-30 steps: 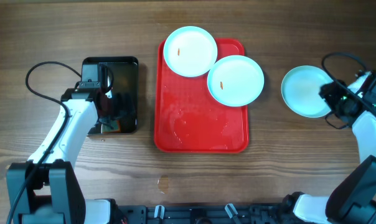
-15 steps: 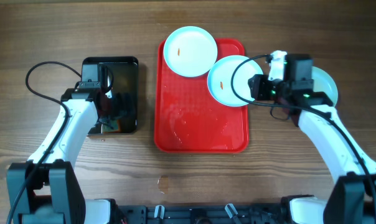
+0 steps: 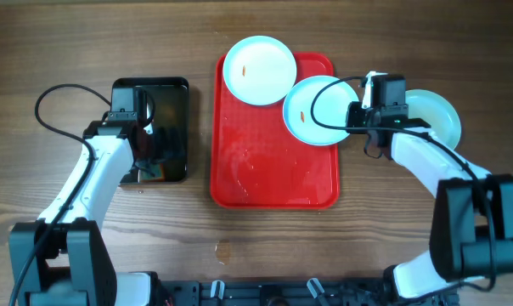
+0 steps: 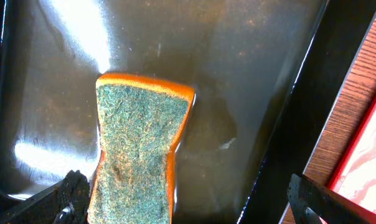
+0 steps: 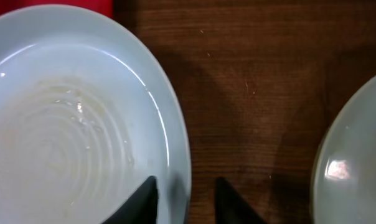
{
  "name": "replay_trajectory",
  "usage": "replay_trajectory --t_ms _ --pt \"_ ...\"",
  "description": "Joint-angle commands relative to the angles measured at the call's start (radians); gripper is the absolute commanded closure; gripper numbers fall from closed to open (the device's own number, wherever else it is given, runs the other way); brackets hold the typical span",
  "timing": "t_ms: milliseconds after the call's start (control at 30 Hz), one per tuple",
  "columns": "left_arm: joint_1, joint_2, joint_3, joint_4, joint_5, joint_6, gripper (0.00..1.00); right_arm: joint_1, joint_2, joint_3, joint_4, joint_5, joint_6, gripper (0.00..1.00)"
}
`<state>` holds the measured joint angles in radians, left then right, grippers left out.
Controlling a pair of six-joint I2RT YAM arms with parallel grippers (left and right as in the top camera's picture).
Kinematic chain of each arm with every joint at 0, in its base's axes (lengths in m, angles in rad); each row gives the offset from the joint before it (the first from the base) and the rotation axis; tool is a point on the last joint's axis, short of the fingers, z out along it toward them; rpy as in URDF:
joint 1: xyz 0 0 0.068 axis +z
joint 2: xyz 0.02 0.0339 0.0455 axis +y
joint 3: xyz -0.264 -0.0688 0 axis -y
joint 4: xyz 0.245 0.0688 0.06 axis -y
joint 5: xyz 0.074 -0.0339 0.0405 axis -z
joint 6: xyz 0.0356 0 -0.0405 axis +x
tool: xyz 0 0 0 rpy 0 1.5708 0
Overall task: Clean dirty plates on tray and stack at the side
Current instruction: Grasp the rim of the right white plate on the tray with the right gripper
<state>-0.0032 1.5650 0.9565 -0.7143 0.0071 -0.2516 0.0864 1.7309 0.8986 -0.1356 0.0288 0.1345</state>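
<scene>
Red rectangular plastic tray sits mid-bench, long side running front to back, with a wet film on its textured floor. Two of the three round pale-blue shallow plates are on it. The rear plate overhangs the tray's far left corner. The right-hand plate overhangs the tray's right rim. Their edges meet; can't tell if they overlap. Each has a small orange smear near the middle. The third plate lies flat on the wooden bench right of the tray, clear of it and partly under the right arm.

The right claw is at the right-hand plate's outer edge, part-open and straddling the rim. One finger is over the plate's inside, the other over bare wood outside. A strip of wood shows between the rim and the outer finger, so there's no pinch on the plate. The third plate's edge shows at the far right of the wrist view, well apart from the claw.

The left claw hangs over the small black rectangular tray left of the red one, jaws at full spread, holding nothing. A sponge with a green scouring face and orange body lies flat in the wet black tray. It is between the jaws but offset, with one fingertip just beside its lower corner.
</scene>
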Motion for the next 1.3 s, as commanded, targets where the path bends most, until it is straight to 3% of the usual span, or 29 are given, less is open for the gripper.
replay_trajectory --t_ms 0,67,133,467,800,867,967,1033,1133,1267 --pt "0.006 -0.012 -0.002 0.0 0.011 0.01 0.0 -0.002 0.046 0.008 0.003 0.011 0.004 0.8" --pt "0.006 -0.012 -0.002 0.0 0.011 0.01 0.0 -0.002 0.041 0.008 -0.019 -0.008 0.003 0.93" --pt "0.006 -0.012 -0.002 0.0 0.011 0.01 0.0 -0.001 0.006 0.008 -0.06 -0.019 0.003 0.96" --pt "0.006 -0.012 -0.002 0.0 0.011 0.01 0.0 0.014 -0.202 0.008 -0.296 -0.169 0.046 0.96" --pt "0.006 -0.012 -0.002 0.0 0.011 0.009 0.0 0.124 -0.193 -0.022 -0.451 -0.232 0.38 0.96" --pt "0.006 -0.012 -0.002 0.0 0.011 0.01 0.0 0.154 -0.188 -0.024 -0.459 -0.232 0.429 0.86" --pt "0.006 -0.012 -0.002 0.0 0.011 0.01 0.0 0.187 -0.188 -0.024 -0.459 -0.232 0.496 0.82" --pt "0.006 -0.012 -0.002 0.0 0.011 0.01 0.0 0.194 -0.188 -0.024 -0.447 -0.231 0.517 0.74" --pt "0.006 -0.012 -0.002 0.0 0.011 0.01 0.0 0.194 -0.188 -0.024 -0.391 -0.186 0.463 0.71" --pt "0.006 -0.012 -0.002 0.012 0.011 0.01 0.0 0.194 -0.188 -0.024 -0.255 -0.172 0.082 0.71"
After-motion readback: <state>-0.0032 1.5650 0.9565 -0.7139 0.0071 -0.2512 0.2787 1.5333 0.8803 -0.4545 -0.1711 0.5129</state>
